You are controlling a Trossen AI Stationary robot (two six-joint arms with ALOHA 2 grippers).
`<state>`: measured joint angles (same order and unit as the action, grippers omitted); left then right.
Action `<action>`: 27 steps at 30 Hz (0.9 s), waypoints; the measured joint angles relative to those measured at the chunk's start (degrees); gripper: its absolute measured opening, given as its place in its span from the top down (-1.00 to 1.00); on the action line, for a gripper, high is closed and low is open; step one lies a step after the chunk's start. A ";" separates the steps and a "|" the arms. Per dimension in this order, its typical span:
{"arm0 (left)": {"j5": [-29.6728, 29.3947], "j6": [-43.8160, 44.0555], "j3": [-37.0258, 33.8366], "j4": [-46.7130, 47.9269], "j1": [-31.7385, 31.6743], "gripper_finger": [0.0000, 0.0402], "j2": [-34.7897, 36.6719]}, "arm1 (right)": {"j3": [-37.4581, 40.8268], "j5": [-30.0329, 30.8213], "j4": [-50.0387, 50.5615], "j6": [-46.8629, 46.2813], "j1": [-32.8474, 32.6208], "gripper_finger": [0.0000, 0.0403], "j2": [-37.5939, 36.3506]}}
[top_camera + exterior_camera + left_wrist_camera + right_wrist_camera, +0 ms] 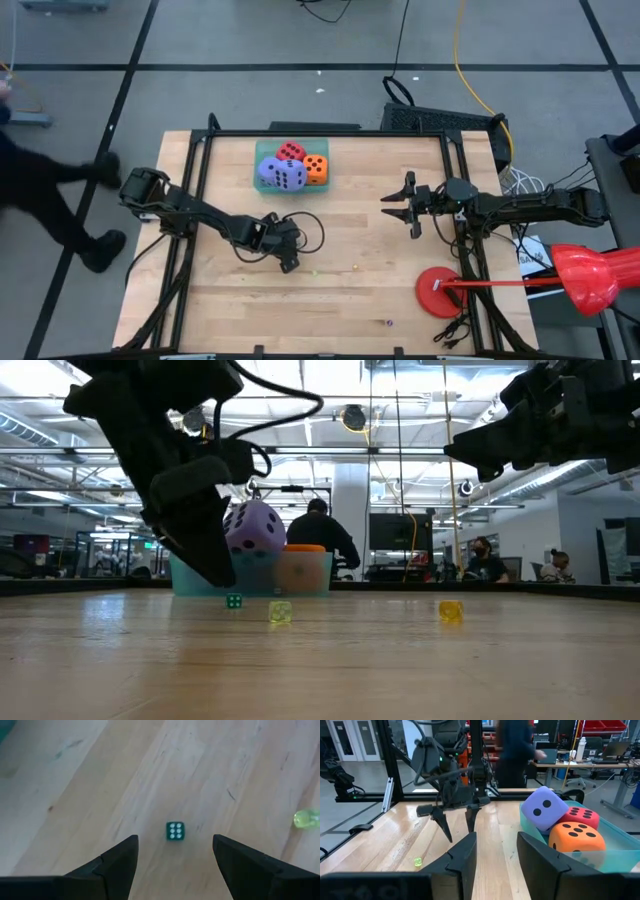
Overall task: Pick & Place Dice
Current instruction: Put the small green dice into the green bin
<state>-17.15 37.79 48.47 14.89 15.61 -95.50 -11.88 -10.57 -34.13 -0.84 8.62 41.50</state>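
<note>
The big soft dice sit in the teal tray point(262, 150) at the table's far edge: purple-blue point(282, 176), red point(291, 151) and orange point(316, 169). The right wrist view shows them too: purple-blue point(547, 808), red point(582, 815), orange point(575, 837). My left gripper point(290, 264) is open and points down near the table's middle, close to the wood. Its fingers stand either side of a tiny green die point(175, 830) without touching it. My right gripper point(400, 207) hovers open to the tray's right, pointing left.
Other tiny dice lie on the wood: a yellow-green one point(306, 818) point(280, 612) and a yellow one point(450, 610). The round base of a red desk lamp sits at the table's right near corner. A person point(40, 190) stands off the left edge.
</note>
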 joint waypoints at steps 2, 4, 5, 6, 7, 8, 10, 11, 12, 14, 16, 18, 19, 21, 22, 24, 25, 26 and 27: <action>0.17 -0.23 -0.04 0.22 -0.13 -0.33 -0.15 | 0.02 -0.01 -0.20 0.00 0.00 0.36 -0.04; 0.11 -0.48 0.05 -1.25 -0.17 -0.33 -0.73 | 0.02 0.00 0.06 0.00 0.00 0.36 -0.02; 0.18 -0.56 0.07 -1.33 -0.17 -0.33 -0.95 | 0.04 -0.02 -0.02 0.00 0.00 0.36 0.00; 0.47 -0.62 0.05 -1.25 -0.17 -0.33 -0.98 | 0.04 -0.02 -0.19 0.00 0.00 0.36 0.06; 0.55 -0.76 -0.03 -1.23 -0.17 -0.33 -1.15 | 0.04 -0.02 -0.15 0.00 0.00 0.36 0.09; 0.56 -1.04 0.00 -1.96 -0.17 -0.33 -1.45 | 0.04 -0.01 0.05 0.00 0.00 0.36 0.12; 0.64 -1.47 0.04 -1.87 -0.18 -0.33 -1.77 | 0.04 -0.02 0.00 0.00 0.00 0.36 0.17; 0.61 -1.50 -0.02 -1.53 -0.21 -0.33 -1.70 | 0.04 0.00 0.03 0.00 0.00 0.36 0.15; 0.57 -1.50 -0.02 -1.76 -0.21 -0.33 -1.64 | 0.04 -0.02 0.09 0.00 0.00 0.36 0.18; 0.54 -1.48 0.02 -1.88 -0.21 -0.33 -1.64 | 0.04 -0.02 0.01 0.00 0.00 0.36 0.22; 0.55 -1.52 0.00 -1.58 -0.32 -0.33 -1.64 | 0.04 -0.02 0.02 0.00 0.00 0.36 0.17; 0.53 -1.44 0.02 -1.57 -0.36 -0.33 -1.64 | 0.04 -0.02 0.02 0.00 0.00 0.36 0.21; 0.52 -1.44 0.00 -1.55 -0.47 -0.33 -1.64 | 0.04 -0.02 -0.04 0.00 0.00 0.36 0.19; 0.52 -1.50 0.02 -1.57 -0.56 -0.33 -1.64 | 0.04 -0.02 0.06 0.00 0.00 0.36 0.17; 0.52 -1.48 0.02 -1.57 -0.56 -0.33 -1.64 | 0.04 -0.02 0.11 0.00 0.00 0.36 0.20; 0.23 -1.50 0.02 -1.60 -0.56 -0.33 -1.76 | 0.04 -0.02 0.05 0.00 0.00 0.36 0.17; 0.07 -1.50 0.02 -1.75 -0.56 -0.33 -2.09 | 0.04 -0.02 0.07 0.00 0.00 0.36 0.17; 0.10 -1.50 0.02 -1.91 -0.58 -0.33 -2.49 | 0.04 -0.01 0.07 0.00 0.01 0.36 0.19; 0.20 -1.50 0.02 -1.91 -0.58 -0.33 -2.88 | 0.04 -0.01 0.07 0.00 0.01 0.36 0.20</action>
<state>-16.95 36.29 48.49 12.99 15.03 -98.38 -11.84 -10.58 -34.06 -0.84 8.63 41.69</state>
